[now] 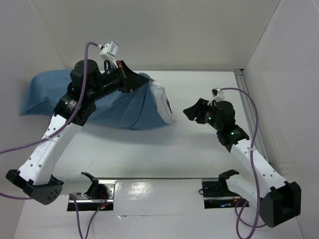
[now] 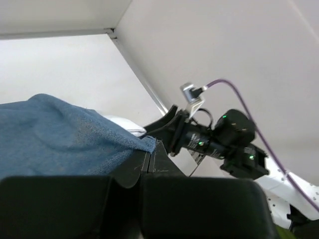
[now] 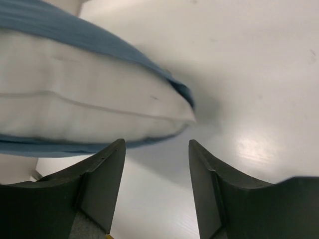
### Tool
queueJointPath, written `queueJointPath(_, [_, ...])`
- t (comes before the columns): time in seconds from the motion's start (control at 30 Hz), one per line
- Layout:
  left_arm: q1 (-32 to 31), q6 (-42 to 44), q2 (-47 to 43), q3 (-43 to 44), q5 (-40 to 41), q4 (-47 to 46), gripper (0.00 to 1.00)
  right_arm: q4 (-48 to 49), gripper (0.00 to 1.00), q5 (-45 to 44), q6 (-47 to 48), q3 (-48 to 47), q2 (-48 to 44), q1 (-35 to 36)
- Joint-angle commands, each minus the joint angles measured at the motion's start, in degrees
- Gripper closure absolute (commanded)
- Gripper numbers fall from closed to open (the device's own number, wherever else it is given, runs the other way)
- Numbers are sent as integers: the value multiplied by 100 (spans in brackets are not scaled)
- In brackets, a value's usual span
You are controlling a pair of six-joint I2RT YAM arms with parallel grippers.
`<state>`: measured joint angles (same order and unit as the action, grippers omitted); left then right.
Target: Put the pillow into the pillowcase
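Note:
The blue pillowcase (image 1: 117, 112) lies wrinkled at the back left of the table, and the white pillow (image 1: 163, 102) pokes out of its right-hand opening. My left gripper (image 1: 139, 83) is shut on the upper hem of the pillowcase (image 2: 60, 142) and holds that edge lifted; the left wrist view shows the closed gripper (image 2: 151, 155) pinching the cloth's corner. My right gripper (image 1: 191, 111) stands open just right of the pillow's end, touching nothing. In the right wrist view the pillow (image 3: 84, 104) bulges between blue pillowcase (image 3: 99, 40) edges, beyond the open gripper (image 3: 157, 149).
White walls enclose the table at the back and both sides. A metal rail (image 1: 247, 107) runs along the right edge. My right arm (image 2: 219, 139) shows in the left wrist view. Two black mounts (image 1: 94, 189) sit at the near edge.

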<state>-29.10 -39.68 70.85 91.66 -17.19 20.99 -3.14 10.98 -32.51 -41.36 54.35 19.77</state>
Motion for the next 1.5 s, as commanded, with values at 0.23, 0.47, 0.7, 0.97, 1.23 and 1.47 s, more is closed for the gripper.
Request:
queueJointPath(0.23, [71,-57,236,976,-223,-518,100,2148,40,2504,-1845,1455,953,-1486])
queueJointPath(0.47, [124,-57,298,1179,-171,-456,100,3293,33,2647,-2120,1105,2044,-1133])
queueJointPath(0.7, [230,-57,351,1241,-223,-403,100,2695,38,2250,-881,-431,3738,-888])
queueJointPath(0.97, [282,-57,236,1188,-223,-403,100,2213,39,2145,-10,-1163,4391,-334])
queueJointPath(1.23, [335,-57,70,1082,-223,-403,100,2397,40,1856,43,-1224,4716,-114])
queueJointPath(1.47, [449,-57,-45,1082,-223,-351,100,2783,65,1933,-282,-1523,5446,-114])
